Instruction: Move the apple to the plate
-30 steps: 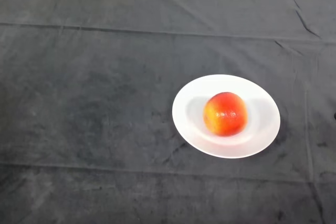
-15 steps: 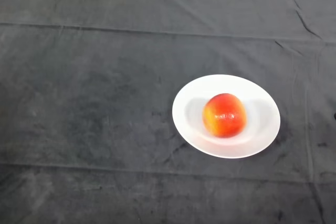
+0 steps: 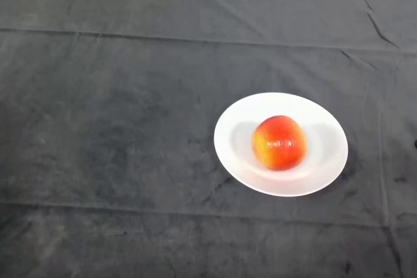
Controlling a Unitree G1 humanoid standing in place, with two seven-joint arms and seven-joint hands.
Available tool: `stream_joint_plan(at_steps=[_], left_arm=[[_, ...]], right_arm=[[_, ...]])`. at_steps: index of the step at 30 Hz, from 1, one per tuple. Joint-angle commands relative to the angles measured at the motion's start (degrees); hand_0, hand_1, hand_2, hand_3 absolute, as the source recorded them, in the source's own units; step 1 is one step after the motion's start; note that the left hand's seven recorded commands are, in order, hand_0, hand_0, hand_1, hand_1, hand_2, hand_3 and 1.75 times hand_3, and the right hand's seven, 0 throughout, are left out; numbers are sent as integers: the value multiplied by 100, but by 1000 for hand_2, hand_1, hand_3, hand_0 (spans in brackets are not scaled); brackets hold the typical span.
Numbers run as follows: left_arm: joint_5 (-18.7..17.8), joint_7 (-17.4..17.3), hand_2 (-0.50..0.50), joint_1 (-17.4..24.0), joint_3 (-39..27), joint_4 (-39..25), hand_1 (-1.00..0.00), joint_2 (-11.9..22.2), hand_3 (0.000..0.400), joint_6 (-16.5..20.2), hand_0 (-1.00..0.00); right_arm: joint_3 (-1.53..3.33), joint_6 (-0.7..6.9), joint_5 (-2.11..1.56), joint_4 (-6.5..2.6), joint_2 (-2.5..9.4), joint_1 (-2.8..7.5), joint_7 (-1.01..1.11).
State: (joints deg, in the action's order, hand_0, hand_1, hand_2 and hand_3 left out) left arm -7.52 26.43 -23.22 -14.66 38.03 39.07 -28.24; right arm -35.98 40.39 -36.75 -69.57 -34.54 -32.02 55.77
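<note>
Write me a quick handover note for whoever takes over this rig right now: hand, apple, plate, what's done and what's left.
Hand: no part of the robot shows in the head view.
Apple: red and yellow, resting near the middle of the plate.
Plate: white, on the dark cloth, right of the view's centre.
Done: the apple lies on the plate, so the move looks complete.
Left: nothing visible remains for the task; just confirm where the arm is before starting anything new.

No part of the robot's body comes within the head view at this moment.
</note>
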Motion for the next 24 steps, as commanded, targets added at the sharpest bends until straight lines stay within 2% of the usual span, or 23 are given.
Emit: stream_joint_plan(at_steps=[1,24], left_arm=[[123,-41,0,75,-260,-152,0,-53,0,84,0],[274,-226,0,-16,-489,-20,0,-103,0,58,0]], right_arm=[[-132,6,32,74,-90,85,-10],[-132,7,31,77,-89,87,-13]])
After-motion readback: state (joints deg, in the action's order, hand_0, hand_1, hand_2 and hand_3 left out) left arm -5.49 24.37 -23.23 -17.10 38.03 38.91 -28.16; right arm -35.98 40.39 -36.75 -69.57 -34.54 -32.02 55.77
